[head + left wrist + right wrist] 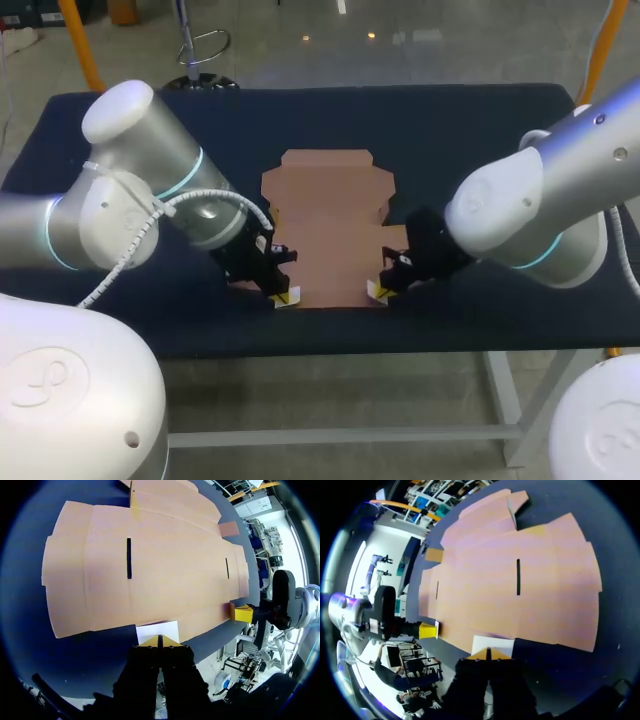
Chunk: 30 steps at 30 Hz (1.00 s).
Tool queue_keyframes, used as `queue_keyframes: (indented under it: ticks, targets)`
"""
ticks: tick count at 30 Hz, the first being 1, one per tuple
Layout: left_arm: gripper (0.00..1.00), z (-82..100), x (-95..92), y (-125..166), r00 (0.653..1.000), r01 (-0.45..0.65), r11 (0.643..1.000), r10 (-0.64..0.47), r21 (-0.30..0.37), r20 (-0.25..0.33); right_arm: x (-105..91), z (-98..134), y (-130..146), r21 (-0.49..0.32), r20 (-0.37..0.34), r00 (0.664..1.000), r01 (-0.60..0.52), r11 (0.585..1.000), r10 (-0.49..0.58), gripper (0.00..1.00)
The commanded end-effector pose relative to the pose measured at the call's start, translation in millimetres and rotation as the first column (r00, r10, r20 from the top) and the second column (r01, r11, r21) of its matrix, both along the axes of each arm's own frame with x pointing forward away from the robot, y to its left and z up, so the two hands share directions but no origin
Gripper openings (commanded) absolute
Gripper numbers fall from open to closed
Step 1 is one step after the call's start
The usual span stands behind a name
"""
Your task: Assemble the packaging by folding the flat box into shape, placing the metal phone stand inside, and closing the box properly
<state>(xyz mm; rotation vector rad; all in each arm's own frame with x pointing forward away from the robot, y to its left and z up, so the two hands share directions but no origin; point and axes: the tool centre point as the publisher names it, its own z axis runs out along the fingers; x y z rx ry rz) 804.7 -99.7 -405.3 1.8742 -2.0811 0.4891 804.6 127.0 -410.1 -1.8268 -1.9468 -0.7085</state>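
Flat cardboard box (325, 235) laid on table (450, 130), a gripper at each near corner.
Head view: left gripper (283, 297) and right gripper (380, 291) are seen at the box edge; contact is masked. Left wrist view: fingers pressed together, gripping a small white box flap. Right wrist view: likewise, on the other flap.

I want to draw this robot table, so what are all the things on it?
flat box: one, brown cardboard, unfolded, lying mid-table.
table: one, dark blue top, under the box.
white box flaps: two, small, one at each gripper's tips by the box's near edge.
left gripper: one, black with yellow tips, shut, at the box's near left corner.
right gripper: one, same colours, shut, at its near right corner.
left arm, right arm: silver-white, one from each side.
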Motion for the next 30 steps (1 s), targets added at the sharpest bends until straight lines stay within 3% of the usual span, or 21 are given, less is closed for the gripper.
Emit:
queue_keyframes:
  ticks: [1,30]
  targets:
    - [0.00,0.2,-5.0,-1.2,1.000,-0.011,1.000,0.010,0.012,0.016,-1.8,-2.0,5.1,-0.022,0.005,1.000,0.007,1.000,-0.007,0.00]
    - [0.00,-5.1,-7.2,-14.3,0.993,-0.026,0.995,0.016,0.091,0.116,0.0,-12.0,10.4,-0.086,0.000,0.999,0.036,0.996,-0.036,0.00]
